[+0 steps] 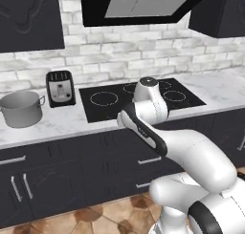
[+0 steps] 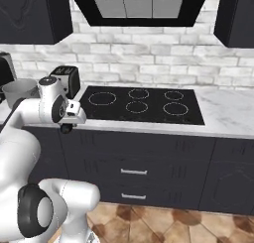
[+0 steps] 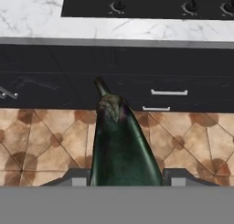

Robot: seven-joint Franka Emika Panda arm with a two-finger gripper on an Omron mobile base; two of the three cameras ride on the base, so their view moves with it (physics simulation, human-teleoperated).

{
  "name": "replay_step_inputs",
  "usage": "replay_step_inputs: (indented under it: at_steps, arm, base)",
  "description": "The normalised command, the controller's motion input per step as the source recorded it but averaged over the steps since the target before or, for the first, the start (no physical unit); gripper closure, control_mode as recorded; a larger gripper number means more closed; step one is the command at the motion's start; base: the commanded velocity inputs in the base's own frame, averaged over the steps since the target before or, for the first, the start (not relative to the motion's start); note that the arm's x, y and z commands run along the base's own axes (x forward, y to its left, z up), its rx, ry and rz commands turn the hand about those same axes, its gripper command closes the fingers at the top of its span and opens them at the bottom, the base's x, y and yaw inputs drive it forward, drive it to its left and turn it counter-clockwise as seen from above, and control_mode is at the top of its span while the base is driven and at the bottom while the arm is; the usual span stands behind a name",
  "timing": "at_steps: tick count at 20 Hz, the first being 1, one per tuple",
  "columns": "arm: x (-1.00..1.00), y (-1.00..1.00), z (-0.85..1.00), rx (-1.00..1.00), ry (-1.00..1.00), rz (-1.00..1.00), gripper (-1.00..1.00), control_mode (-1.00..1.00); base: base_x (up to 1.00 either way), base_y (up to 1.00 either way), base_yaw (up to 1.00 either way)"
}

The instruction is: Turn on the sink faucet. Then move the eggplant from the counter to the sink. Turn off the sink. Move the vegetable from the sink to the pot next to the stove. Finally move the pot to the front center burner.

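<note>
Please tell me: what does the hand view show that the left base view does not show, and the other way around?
Hand view alone: the eggplant held in the pincer, stem pointing away, above a tiled floor with dark drawer fronts behind it.
Left base view alone: the steel pot on the counter left of a toaster, the hood above and the white arm.
Both: the black stove and the marble counter edge.
</note>
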Motion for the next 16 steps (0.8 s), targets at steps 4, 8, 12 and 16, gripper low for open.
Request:
replay_step_inputs:
  at_steps: [4,8,12,16]
  arm:
    - [0.0,0.0,0.0,0.0,0.0,0.0,1.0,1.0]
    - [0.0,0.0,0.0,0.0,0.0,0.0,1.0,1.0]
    - [0.0,0.0,0.0,0.0,0.0,0.0,1.0,1.0]
    - [0.0,0.0,0.0,0.0,0.0,0.0,1.0,1.0]
  base:
    - [0.32,-0.01,0.03]
    - [0.35,-0.01,0.02]
    - [0.36,0.0,0.02]
    - [0.43,-0.01,0.01]
